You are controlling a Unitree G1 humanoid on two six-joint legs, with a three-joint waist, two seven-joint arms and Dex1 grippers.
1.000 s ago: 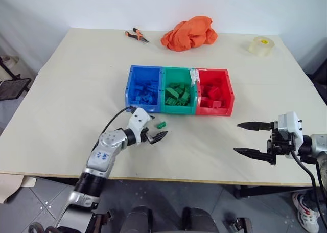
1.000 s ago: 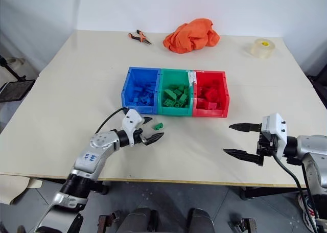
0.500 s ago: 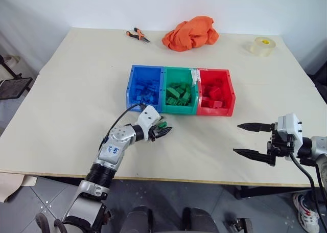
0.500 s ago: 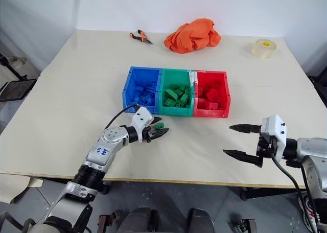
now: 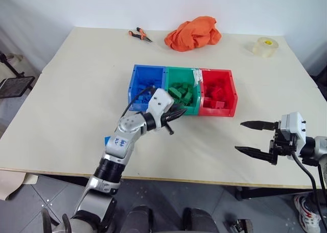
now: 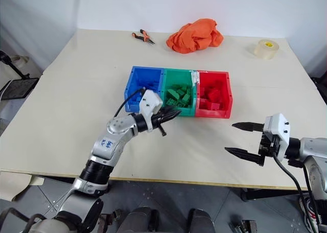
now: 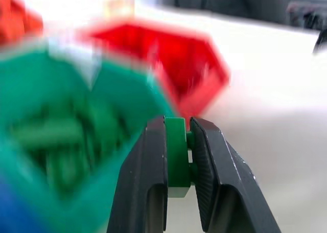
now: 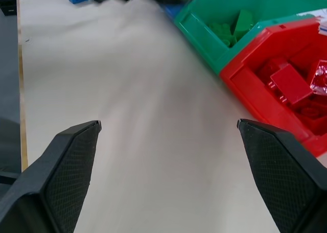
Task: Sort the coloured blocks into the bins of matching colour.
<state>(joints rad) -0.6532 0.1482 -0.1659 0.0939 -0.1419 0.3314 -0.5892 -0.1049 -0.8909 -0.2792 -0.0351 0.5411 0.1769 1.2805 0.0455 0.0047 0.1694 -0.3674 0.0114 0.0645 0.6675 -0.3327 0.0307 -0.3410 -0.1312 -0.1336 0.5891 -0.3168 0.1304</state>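
Observation:
My left gripper (image 5: 174, 116) is shut on a small green block (image 7: 176, 154), raised off the table just in front of the green bin (image 5: 180, 69). That bin is joined to a blue bin (image 5: 148, 67) on its left and a red bin (image 5: 217, 110) on its right, and each holds several blocks of its own colour. A blue block (image 5: 107, 140) lies on the table beside my left forearm. My right gripper (image 5: 254, 137) hovers open over the table's front right, with nothing between its fingers.
At the back of the table lie an orange cloth (image 5: 193, 32), orange-handled pliers (image 5: 138, 35) and a roll of tape (image 5: 265, 46). The table's front edge runs just below both arms.
My left gripper closed on the green block, lifted it from the table and carried it up and right to the green bin's front. The right arm stayed still.

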